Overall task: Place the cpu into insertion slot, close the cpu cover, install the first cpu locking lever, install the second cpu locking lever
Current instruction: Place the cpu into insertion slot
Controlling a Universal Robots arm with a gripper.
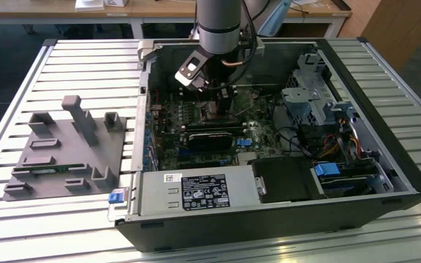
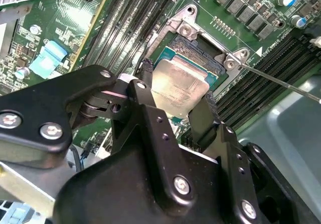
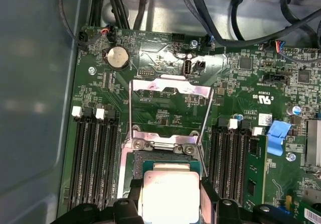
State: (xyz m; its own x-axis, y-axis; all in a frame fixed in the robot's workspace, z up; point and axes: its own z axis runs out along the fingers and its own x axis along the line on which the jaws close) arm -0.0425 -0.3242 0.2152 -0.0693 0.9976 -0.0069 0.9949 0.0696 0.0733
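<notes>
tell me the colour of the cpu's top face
Pale silvery grey; the cpu shows best in the second wrist view.

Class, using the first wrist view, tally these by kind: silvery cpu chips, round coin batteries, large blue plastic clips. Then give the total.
cpu: 1
round coin battery: 1
large blue plastic clip: 1
Total: 3

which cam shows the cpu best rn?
Second wrist view: the cpu sits mid-picture, face nearly whole, between the fingers over the insertion slot. First wrist view has the cpu at the picture's edge. In the exterior view the arm stands in front of it.
</notes>
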